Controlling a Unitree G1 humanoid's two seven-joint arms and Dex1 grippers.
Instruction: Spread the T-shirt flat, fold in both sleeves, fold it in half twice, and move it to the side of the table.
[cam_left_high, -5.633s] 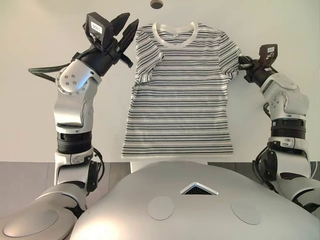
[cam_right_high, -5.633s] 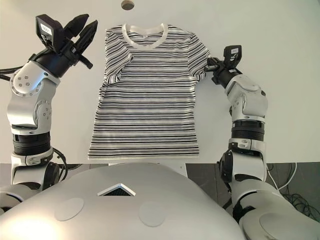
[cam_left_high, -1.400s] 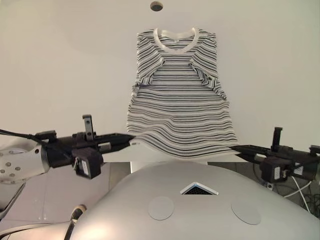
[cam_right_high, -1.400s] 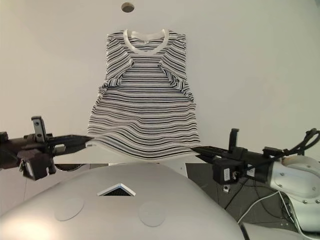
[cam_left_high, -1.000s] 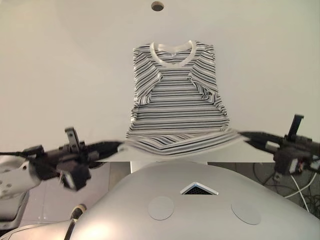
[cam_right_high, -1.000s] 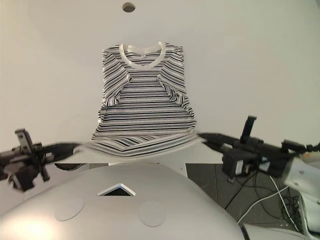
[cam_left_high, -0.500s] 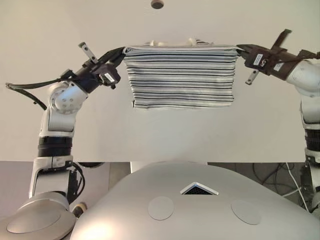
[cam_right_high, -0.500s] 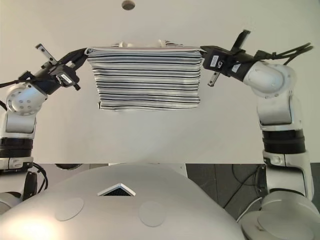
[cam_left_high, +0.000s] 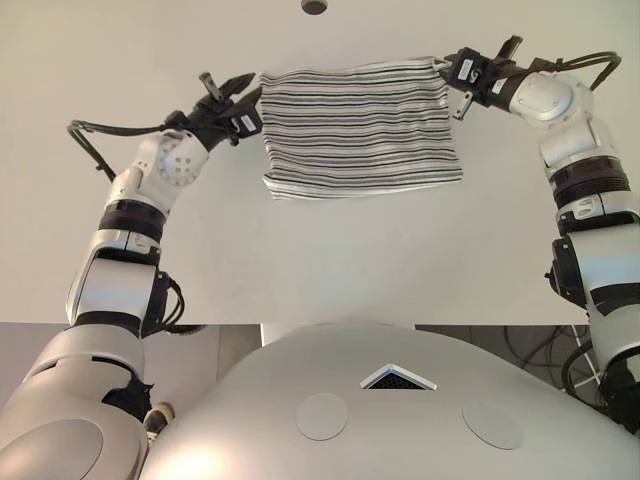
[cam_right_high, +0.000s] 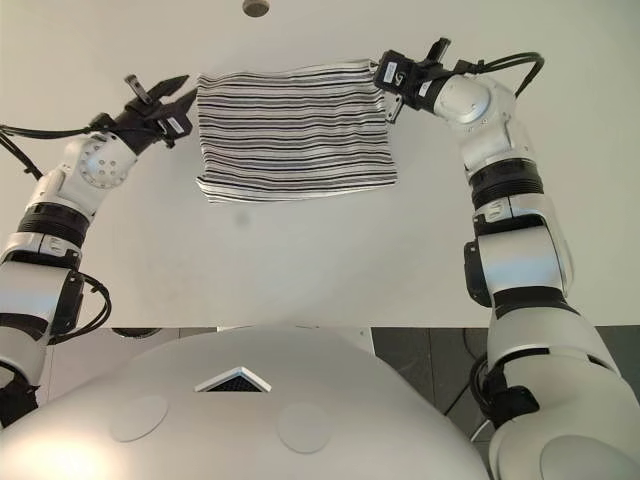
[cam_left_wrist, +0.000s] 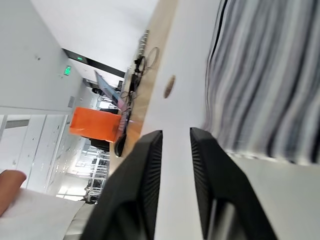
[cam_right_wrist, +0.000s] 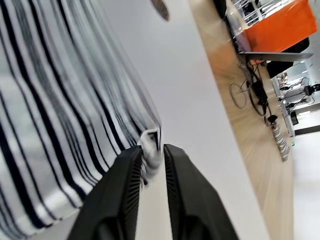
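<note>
Left eye view looks down on a white surface (cam_left_high: 300, 270). The striped T-shirt (cam_left_high: 355, 125) lies on it close to the far edge, about in the middle between the left and right edges. The shirt is folded into one wide rectangle, with the stripes running from side to side. It sits a little askew to the far edge, and no collar or sleeve can be seen.

The left pincer (cam_right_high: 185, 90) is at the far left corner of the shirt, just beside the cloth. In the left wrist view its two black fingers (cam_left_wrist: 145, 190) stand apart with bare surface between them, so it is open and holds nothing; the striped cloth is next to one finger. Whether that finger touches the cloth I cannot tell.

The right pincer (cam_left_high: 445, 68) is at the far right corner of the shirt. In the right wrist view its fingers (cam_right_wrist: 125, 200) are nearly together and a small piece of the hem is pinched between them, so it grips the T-shirt at this corner.

A small dark round disc (cam_left_high: 314, 6) sits in the surface at the far edge, beyond the shirt and apart from it. In the room past the far edge stands an orange box-like thing (cam_left_wrist: 95, 125); what is inside I cannot tell.
</note>
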